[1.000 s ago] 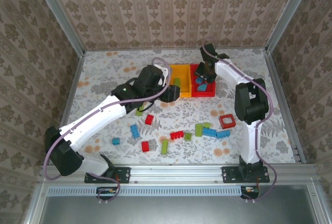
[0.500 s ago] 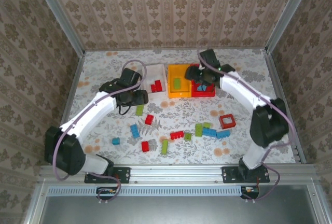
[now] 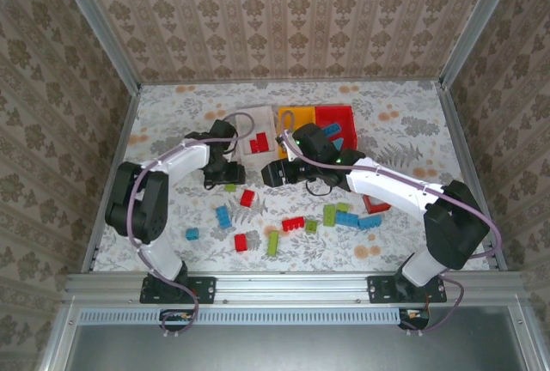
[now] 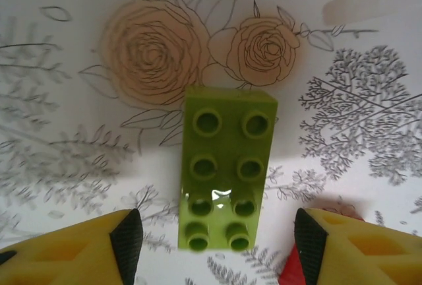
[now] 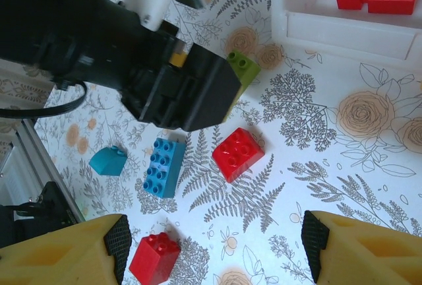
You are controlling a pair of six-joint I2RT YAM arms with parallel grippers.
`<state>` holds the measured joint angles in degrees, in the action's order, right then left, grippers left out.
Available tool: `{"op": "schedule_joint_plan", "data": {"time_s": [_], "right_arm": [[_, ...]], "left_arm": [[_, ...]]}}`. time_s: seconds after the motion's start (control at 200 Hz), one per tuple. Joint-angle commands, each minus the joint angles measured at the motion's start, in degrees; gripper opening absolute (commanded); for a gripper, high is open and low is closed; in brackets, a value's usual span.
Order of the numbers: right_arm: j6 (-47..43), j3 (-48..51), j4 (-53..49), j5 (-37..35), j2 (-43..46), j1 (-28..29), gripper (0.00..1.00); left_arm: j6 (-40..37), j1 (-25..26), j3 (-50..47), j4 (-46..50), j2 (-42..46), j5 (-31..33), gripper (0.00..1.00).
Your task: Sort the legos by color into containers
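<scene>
While left claw [image 4: 218, 240] straddles one green lego [image 4: 224, 166], released | right claw [image 5: 214, 245] released | three containers [image 3: 265, 118] [image 3: 302, 117] [image 3: 339, 116]: white, yellow, red

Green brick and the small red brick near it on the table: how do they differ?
The green brick is long, with eight studs; the red brick is shorter, with six. The green brick lies between the left fingers; the red brick lies in the open. Both rest studs up on the table.

Damask-patterned walls [image 3: 275, 19] enclose a floral tabletop [image 3: 412, 122], perhaps cloth-covered.
</scene>
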<state>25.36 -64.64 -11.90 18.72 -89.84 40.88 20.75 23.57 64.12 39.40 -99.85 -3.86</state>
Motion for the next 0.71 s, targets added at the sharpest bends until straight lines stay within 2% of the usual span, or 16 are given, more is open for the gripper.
{"op": "schedule_joint_plan", "data": {"time_s": [0.0,0.08,0.205,0.365,0.54,0.56,0.7], "right_arm": [[-1.2,-1.8,0.1,1.8,-0.2,-0.2,0.72],[-0.8,-2.0,-0.1,2.2,-0.6,-0.2,0.72],[-0.5,-2.1,-0.3,1.9,-0.9,-0.2,0.72],[-0.8,-2.8,-1.1,1.0,-0.6,-0.4,0.71],[-0.1,-1.4,0.7,-4.8,3.9,-1.7,0.71],[0.2,-0.7,1.6,-5.8,4.8,-2.1,0.71],[4.1,4.4,7.7,-12.2,9.7,-5.7,0.75]], "left_arm": [[-2.4,-0.2,0.9,-1.8,-1.8,-1.5,0.63],[-2.2,-0.2,1.4,-2.0,-3.1,-0.5,0.57],[-1.9,0.0,1.0,-2.6,-4.0,0.9,0.41],[-1.2,0.5,-0.8,-2.5,-2.4,3.4,0.31],[0.7,2.3,3.7,3.5,6.4,7.2,0.28],[0.9,4.1,4.8,4.1,7.2,7.2,0.28],[3.0,8.9,14.3,7.2,7.4,6.3,0.28]]}}
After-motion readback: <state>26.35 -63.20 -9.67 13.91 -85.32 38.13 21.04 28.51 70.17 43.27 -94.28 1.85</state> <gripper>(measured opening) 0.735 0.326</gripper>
